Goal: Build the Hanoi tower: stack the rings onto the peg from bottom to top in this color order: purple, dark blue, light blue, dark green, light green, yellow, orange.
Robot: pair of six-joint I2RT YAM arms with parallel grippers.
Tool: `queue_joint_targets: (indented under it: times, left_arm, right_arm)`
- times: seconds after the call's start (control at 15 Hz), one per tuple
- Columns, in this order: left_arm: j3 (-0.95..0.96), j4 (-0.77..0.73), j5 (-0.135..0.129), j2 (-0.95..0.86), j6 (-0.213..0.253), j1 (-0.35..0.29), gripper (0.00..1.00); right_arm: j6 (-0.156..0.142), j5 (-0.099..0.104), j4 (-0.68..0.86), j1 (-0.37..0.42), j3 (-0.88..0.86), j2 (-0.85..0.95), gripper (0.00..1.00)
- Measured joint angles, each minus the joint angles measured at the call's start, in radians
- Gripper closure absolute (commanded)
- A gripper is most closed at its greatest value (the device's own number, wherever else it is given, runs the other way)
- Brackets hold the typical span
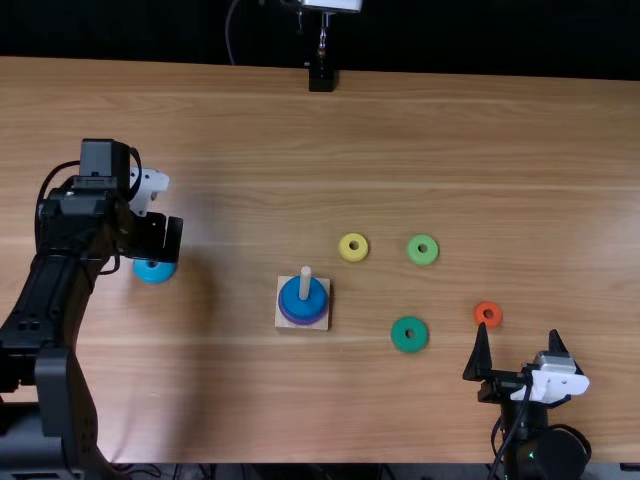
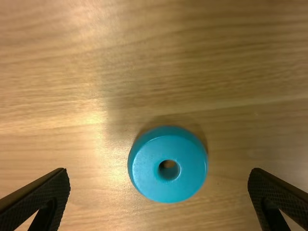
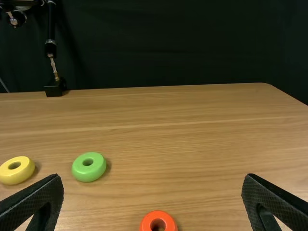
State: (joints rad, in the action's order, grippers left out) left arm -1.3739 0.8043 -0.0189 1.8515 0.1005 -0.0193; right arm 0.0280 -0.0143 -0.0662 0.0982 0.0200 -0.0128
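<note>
My left gripper (image 1: 164, 240) is over the light blue ring (image 1: 153, 272) at the table's left. In the left wrist view that ring (image 2: 144, 175) lies flat between the spread fingers of the left gripper (image 2: 160, 171), touching neither. The wooden peg (image 1: 305, 284) carries the dark blue ring (image 1: 290, 302) above the purple ring (image 1: 303, 322). Loose on the table are the yellow ring (image 1: 353, 247), light green ring (image 1: 422, 249), dark green ring (image 1: 409, 334) and orange ring (image 1: 488, 314). Low at the right, my right gripper (image 1: 518, 340) is open and holds nothing; its wrist view shows the right gripper (image 3: 153, 176) open too.
The peg's square base (image 1: 325, 323) stands near the middle of the wooden table (image 1: 480, 150). A black stand (image 1: 321, 78) is at the table's far edge, with a dark curtain (image 3: 168, 43) behind.
</note>
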Motion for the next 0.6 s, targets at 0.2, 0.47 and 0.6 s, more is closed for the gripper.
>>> queue_joint_targets:
  times: [0.2, 0.47, 0.6]
  left_arm:
    - [0.001, 0.001, 0.0, 0.015, 0.0, 0.0, 0.0]
    - [0.044, 0.006, 0.001, 0.027, 0.0, 0.0, 0.0]
    - [0.061, 0.005, 0.002, 0.028, 0.0, 0.0, 0.0]
  right_arm:
    - [0.0, 0.0, 0.0, 0.0, 0.0, 0.0, 0.0]
    - [0.0, 0.0, 0.0, 0.0, 0.0, 0.0, 0.0]
    - [0.0, 0.0, 0.0, 0.0, 0.0, 0.0, 0.0]
